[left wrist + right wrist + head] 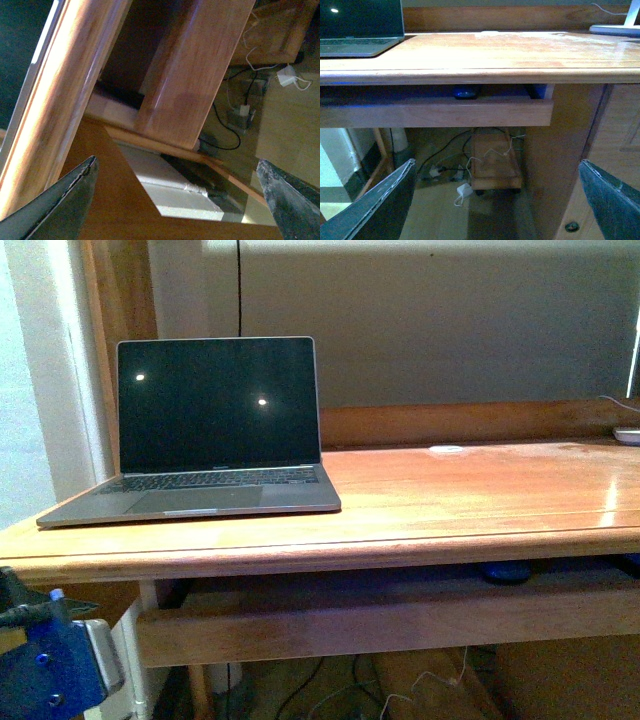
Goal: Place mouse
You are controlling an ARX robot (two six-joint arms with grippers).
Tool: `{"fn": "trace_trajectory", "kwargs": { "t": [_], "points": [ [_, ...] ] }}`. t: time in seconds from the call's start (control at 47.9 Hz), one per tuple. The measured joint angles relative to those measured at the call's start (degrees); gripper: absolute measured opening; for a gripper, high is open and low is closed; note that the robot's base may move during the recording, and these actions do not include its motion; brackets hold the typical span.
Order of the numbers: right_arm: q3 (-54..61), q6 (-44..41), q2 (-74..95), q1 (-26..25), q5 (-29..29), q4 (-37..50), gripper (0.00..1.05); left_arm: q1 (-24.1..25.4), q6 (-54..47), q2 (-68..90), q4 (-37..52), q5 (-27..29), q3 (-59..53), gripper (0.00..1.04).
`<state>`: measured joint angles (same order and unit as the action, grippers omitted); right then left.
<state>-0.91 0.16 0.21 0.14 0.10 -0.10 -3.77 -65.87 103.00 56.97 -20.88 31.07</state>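
not begun — the mouse [505,572] lies under the bench [450,500], 4 o'clock of the laptop [215,405]; left claw [176,162] and right claw [497,162] gape empty.

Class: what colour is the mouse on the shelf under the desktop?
Near black, bluish tinge; the small domed mouse shows best in the right wrist view.

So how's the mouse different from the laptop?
The laptop is big; the mouse is far smaller. The laptop sits on top of the desk; the mouse lies on the shelf underneath, in shadow. The laptop stands open with its screen up; the mouse is a low rounded lump. Both look dark, and nothing is touching either one.
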Motion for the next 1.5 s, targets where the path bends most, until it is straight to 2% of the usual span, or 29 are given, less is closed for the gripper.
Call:
{"fn": "trace_trajectory", "kwargs": {
  "t": [0.355, 0.71, 0.836, 1.003, 1.128, 1.504],
  "points": [
    [0.0, 0.0, 0.0, 0.0, 0.0, 0.0, 0.97, -2.2, -5.5, 9.1, -2.4, -5.3, 10.2, 0.97],
    [0.0, 0.0, 0.0, 0.0, 0.0, 0.0, 0.97, -1.7, -10.1, 15.0, -7.0, -10.3, 17.1, 0.97],
    [0.0, 0.0, 0.0, 0.0, 0.0, 0.0, 0.97, -1.7, -10.1, 13.9, -13.1, -10.0, 18.0, 0.97],
    [0.0, 0.0, 0.0, 0.0, 0.0, 0.0, 0.97, -2.3, -9.2, 8.3, -29.3, -8.9, 18.1, 0.97],
    [0.0, 0.0, 0.0, 0.0, 0.0, 0.0, 0.97, -3.8, -5.1, 1.6, -38.6, -9.6, 14.9, 0.97],
    [0.0, 0.0, 0.0, 0.0, 0.0, 0.0, 0.97, -12.4, 17.7, -16.3, -51.1, -15.9, 4.3, 0.97]
  ]
}}
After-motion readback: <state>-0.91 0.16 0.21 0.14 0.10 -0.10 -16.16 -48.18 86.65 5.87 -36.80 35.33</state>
